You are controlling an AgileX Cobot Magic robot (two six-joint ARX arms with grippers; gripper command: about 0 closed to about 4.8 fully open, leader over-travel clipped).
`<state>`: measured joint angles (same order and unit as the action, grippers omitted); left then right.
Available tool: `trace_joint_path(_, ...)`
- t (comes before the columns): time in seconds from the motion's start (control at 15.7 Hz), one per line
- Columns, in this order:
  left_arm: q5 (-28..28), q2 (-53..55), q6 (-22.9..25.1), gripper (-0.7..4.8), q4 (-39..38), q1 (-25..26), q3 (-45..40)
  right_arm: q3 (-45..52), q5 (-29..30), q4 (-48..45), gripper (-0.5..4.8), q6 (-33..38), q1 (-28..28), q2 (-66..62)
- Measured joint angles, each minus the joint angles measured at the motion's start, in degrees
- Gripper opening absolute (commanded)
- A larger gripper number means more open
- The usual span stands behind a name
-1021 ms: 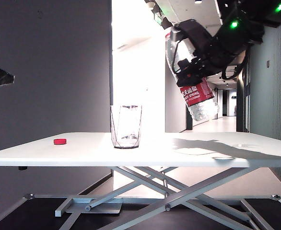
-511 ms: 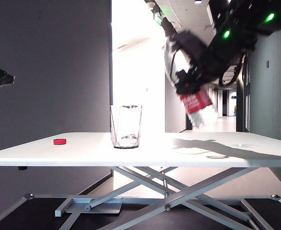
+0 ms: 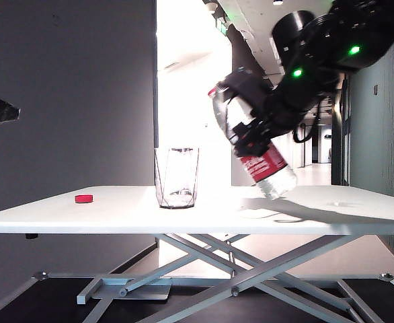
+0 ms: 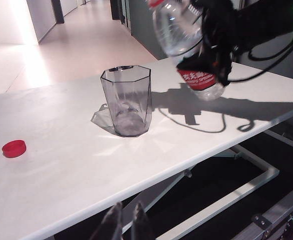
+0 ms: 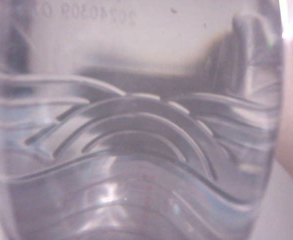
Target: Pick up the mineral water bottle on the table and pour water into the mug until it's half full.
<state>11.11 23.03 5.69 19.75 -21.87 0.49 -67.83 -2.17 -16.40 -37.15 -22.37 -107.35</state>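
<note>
- Exterior view shows you the right gripper [image 3: 254, 131] clamped on the mineral water bottle [image 3: 251, 145], which hangs tilted in the air with its neck leaning left toward the mug [image 3: 177, 177] and its base just above the table [image 3: 116, 215]
- You can see the mug standing upright near the table's middle, apart from the bottle, with a small red cap [image 3: 84, 198] well off to its left
- In the left wrist view the left gripper [image 4: 122, 226] sits off the table's near edge, its fingers almost together and holding nothing
- The right wrist view gives you only the bottle's ribbed clear wall, filling the picture
</note>
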Motion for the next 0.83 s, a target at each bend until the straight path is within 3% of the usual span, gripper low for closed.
trace_joint_path(0.83,0.0,0.0,0.1,0.28,-0.1,0.0,0.0,-0.4,-6.9,1.5,2.07,-15.6,-1.9,-2.0)
